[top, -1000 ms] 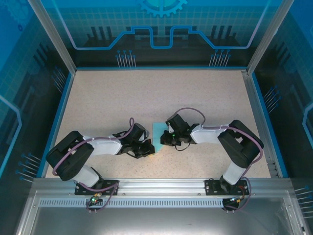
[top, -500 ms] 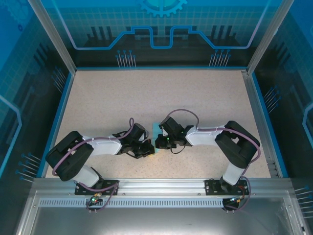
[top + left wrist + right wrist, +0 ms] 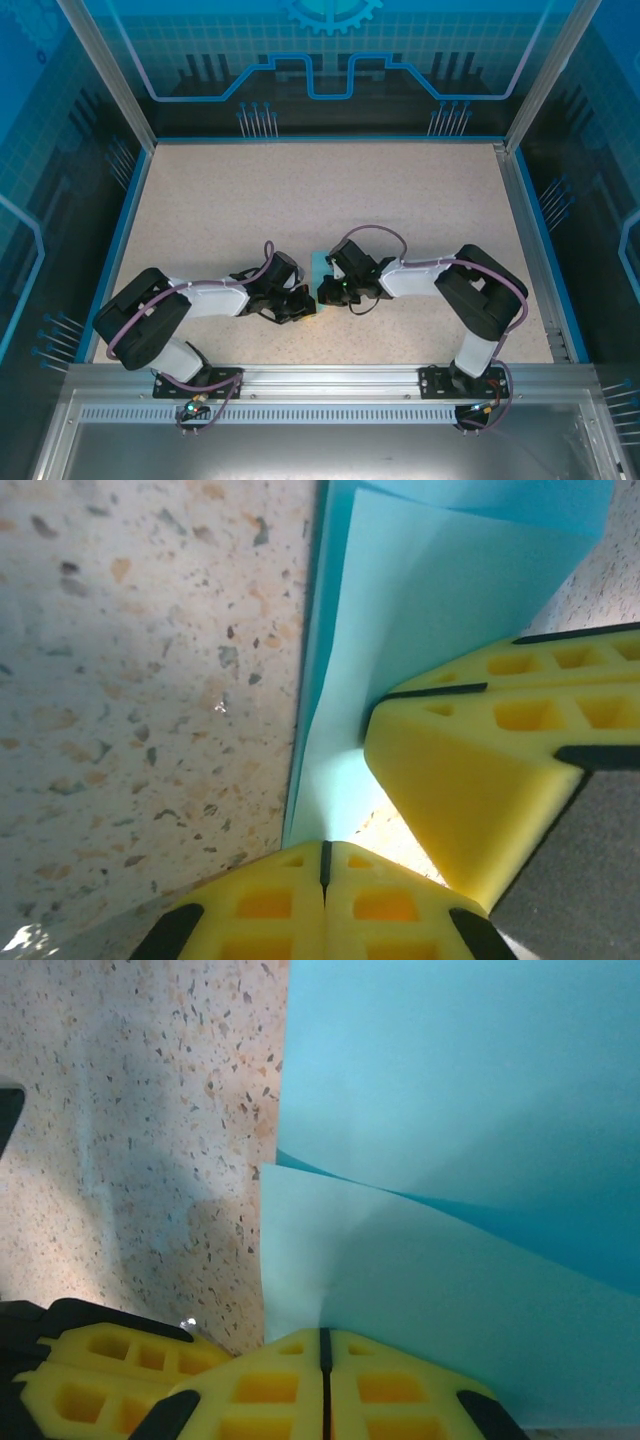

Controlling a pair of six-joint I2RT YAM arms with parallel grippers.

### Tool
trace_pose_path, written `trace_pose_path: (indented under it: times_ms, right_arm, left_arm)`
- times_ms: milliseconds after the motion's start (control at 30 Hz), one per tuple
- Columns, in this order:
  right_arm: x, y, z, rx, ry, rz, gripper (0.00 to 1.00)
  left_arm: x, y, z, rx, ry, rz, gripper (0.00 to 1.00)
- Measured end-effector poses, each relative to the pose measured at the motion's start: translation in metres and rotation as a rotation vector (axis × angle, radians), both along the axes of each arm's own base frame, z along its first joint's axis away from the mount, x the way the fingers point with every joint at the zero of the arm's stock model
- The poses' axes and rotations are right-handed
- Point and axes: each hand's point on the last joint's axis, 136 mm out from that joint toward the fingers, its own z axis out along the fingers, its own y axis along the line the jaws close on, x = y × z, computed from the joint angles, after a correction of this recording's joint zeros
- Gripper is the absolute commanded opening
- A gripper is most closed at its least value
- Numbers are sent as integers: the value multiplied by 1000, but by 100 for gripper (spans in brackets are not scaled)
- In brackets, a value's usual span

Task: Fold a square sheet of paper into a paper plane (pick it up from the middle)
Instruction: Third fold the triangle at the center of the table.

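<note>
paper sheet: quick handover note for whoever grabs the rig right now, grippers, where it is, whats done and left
Left gripper: shut, tips down on the table at the edge of the square sheet of paper; a pinch is not clear.
Right gripper: shut, apparently on the edge of the sheet's raised flap, close beside the left one.
Sheet: mid-table between the arms, one flap folded over, not pressed flat.
Done: first fold begun.
Left: crease it, then every further fold; no plane shape yet.
</note>
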Motion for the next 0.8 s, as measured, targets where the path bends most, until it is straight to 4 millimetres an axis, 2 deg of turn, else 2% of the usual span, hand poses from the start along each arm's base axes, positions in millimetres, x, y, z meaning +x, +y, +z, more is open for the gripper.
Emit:
trace_pose_path:
  times_ms: [200,433,533,633,733,800]
  right_arm:
    - [14,-18,-1,38,20,-26,7]
    - [47,-65,1,-6,-12,-143,8]
    - [51,-80,5,-65,-43,-168,8]
    - [42,-74,20,-97,-91,-135,8]
    - [31,-52,40,-82,-148,-74,8]
    - [22,-37,46,-64,-163,-43,9]
  left_arm:
    - [0,0,0,3,3,1,0]
    - [0,0,-1,5,5,0,0]
    - [0,0,-1,9,11,0,0]
    - [0,0,0,10,12,0,0]
    - [0,0,0,11,14,0,0]
    - [0,0,0,12,15,0,0]
